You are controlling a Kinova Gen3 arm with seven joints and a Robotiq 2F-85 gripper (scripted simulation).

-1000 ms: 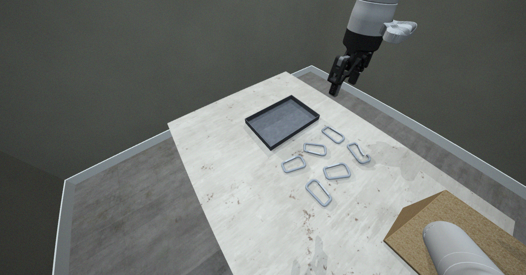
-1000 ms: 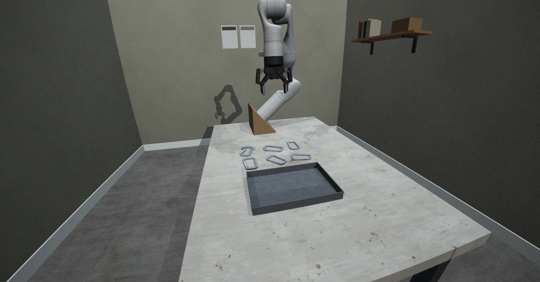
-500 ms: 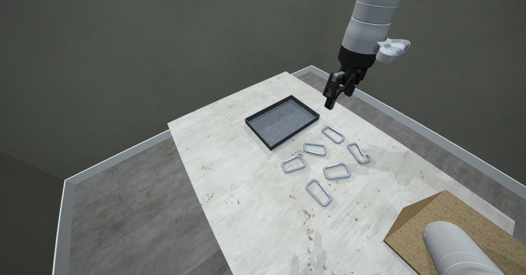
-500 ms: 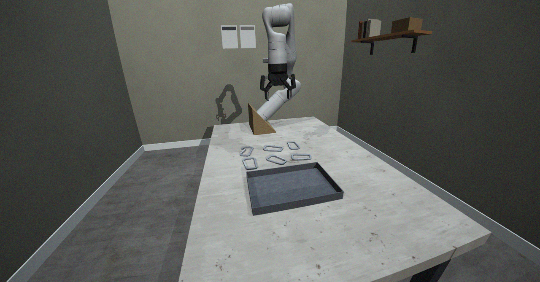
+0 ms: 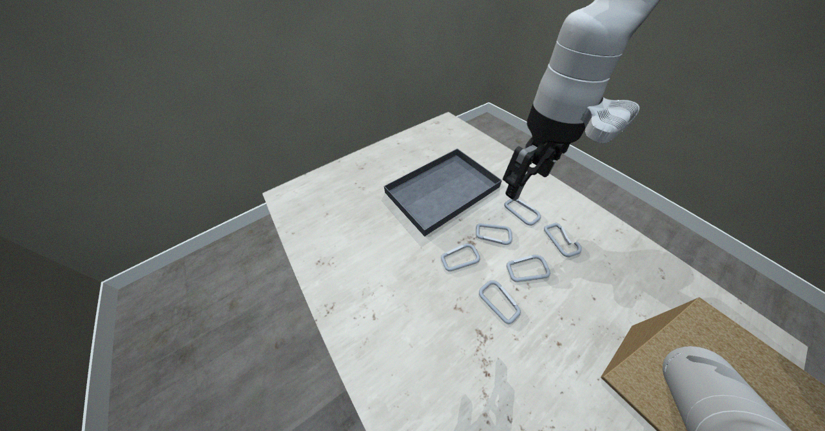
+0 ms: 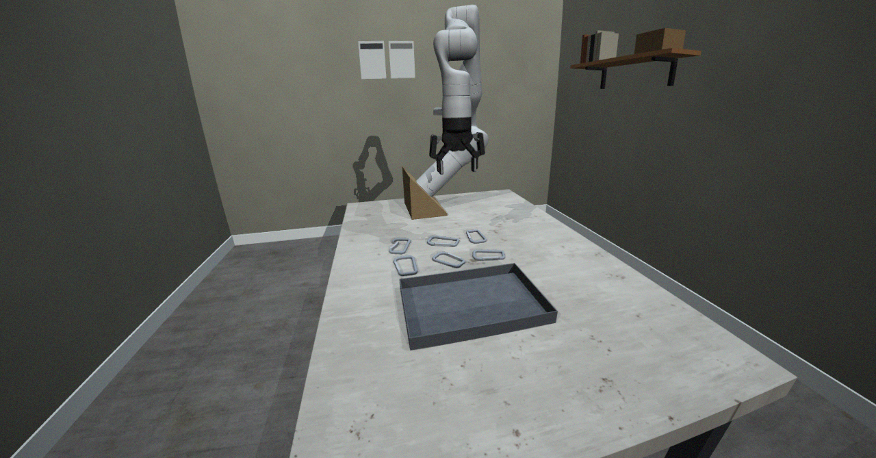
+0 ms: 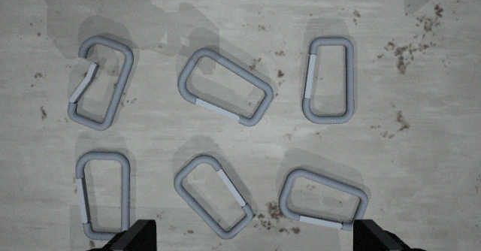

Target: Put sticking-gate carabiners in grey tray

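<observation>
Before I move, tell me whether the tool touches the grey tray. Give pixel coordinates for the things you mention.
Apart: the exterior view shows the tool (image 5: 533, 180) (image 6: 457, 167) (image 7: 255, 228) high above the tabletop, well behind the grey tray (image 5: 406, 212) (image 6: 484, 331).

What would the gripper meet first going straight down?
Probably the middle carabiner of the row nearest the tray, that carabiner lying roughly under the gripper; depth is unclear, so possibly bare table beside it.

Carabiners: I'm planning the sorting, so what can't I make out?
- Wrist: lower-left carabiner's bottom corner, behind the pincer.
- Top: part of the arm, cut by the upper edge.
- Exterior: fine gate detail, too small.
- All: whether shut gates stick; none is being pushed.
</observation>
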